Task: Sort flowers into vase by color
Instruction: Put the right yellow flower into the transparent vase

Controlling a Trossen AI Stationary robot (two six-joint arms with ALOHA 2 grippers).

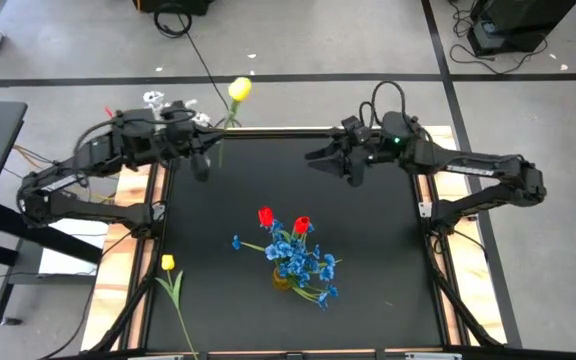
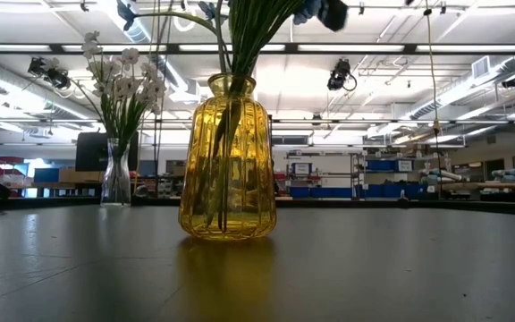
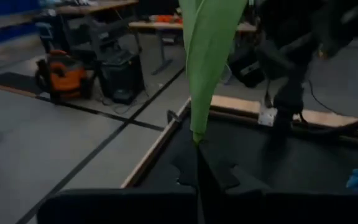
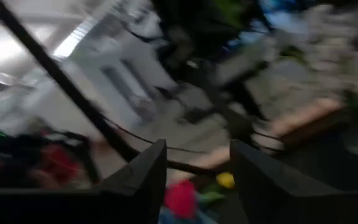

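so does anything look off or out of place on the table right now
Yes: the amber vase holds blue sprays mixed with two red tulips, so colours are unsorted. One yellow tulip lies loose at the table's left edge.

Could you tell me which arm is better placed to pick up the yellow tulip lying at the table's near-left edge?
The right: its gripper is open and empty. The left gripper, though nearer the lying tulip, is shut on another yellow tulip's stem.

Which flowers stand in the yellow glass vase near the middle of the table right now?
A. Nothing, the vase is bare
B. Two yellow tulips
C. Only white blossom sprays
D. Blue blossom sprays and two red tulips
D: in the high view the yellow vase holds blue sprays and two red tulips, while one yellow tulip lies on the table and another is at the left gripper.
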